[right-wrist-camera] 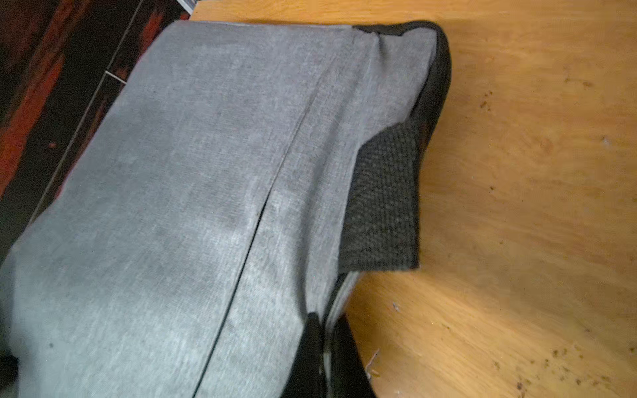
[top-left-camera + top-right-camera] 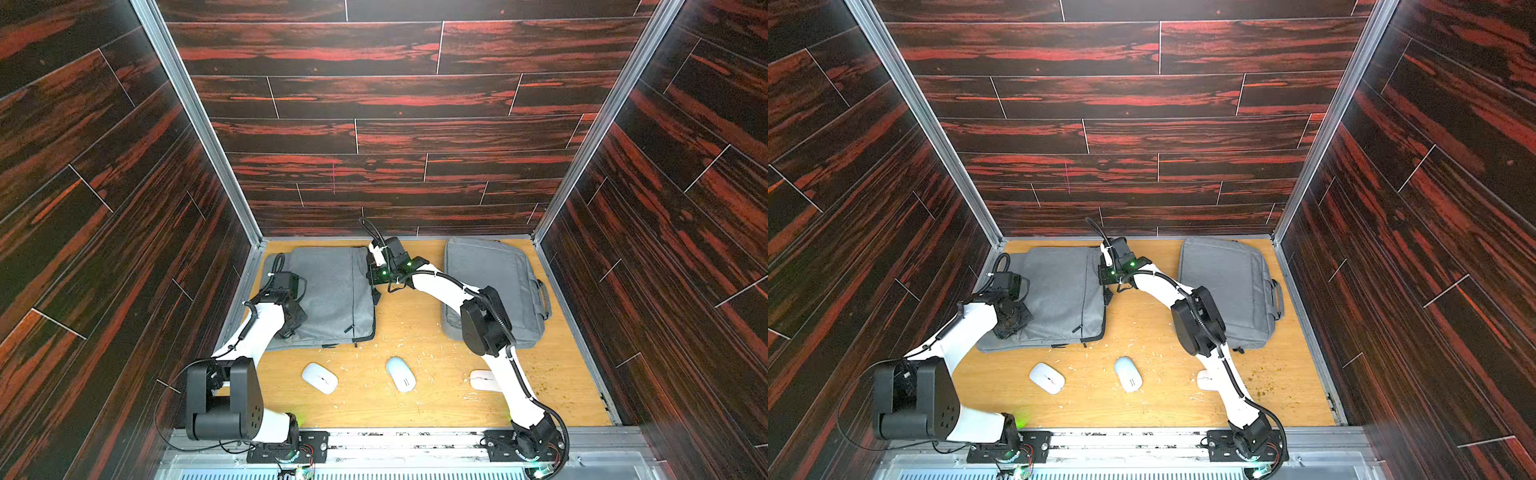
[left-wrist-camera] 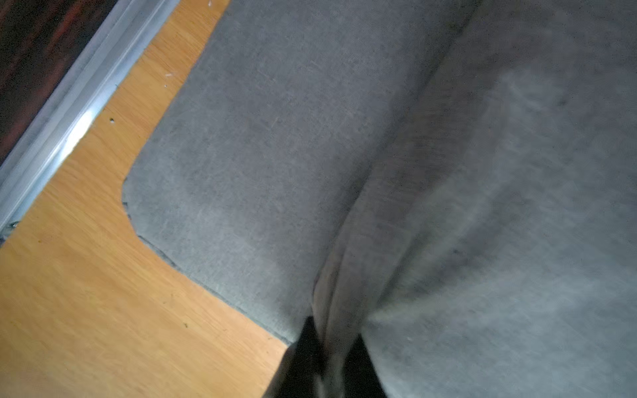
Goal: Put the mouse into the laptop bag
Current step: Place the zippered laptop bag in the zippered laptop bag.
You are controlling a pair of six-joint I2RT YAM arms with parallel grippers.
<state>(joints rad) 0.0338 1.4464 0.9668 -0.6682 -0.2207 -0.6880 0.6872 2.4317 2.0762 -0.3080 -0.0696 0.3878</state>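
Dark red wood-pattern walls (image 2: 395, 104) box in the orange table (image 2: 415, 411) I'm working over. Both arms are on the gray laptop bag (image 2: 332, 291), which lies flat at the far left of the table. On my left wrist camera, the left gripper (image 3: 331, 348) has a raised fold of the bag's cloth pinched between its black fingers (image 3: 305, 348), not far from the bag's rounded corner and the metal rail (image 3: 69, 113). On the right wrist camera, the right gripper (image 1: 325, 344) is clamped on the bag's other edge, close to a black woven tab (image 1: 379, 200).

In both top views I see three white mice on the bare table, nearer the arm bases than the bag and apart from it: the left mouse (image 2: 319, 377), the middle mouse (image 2: 401, 374) and the right mouse (image 2: 482, 380), which is partly hidden behind the right arm. A second bag (image 2: 486, 282) lies at the far right.
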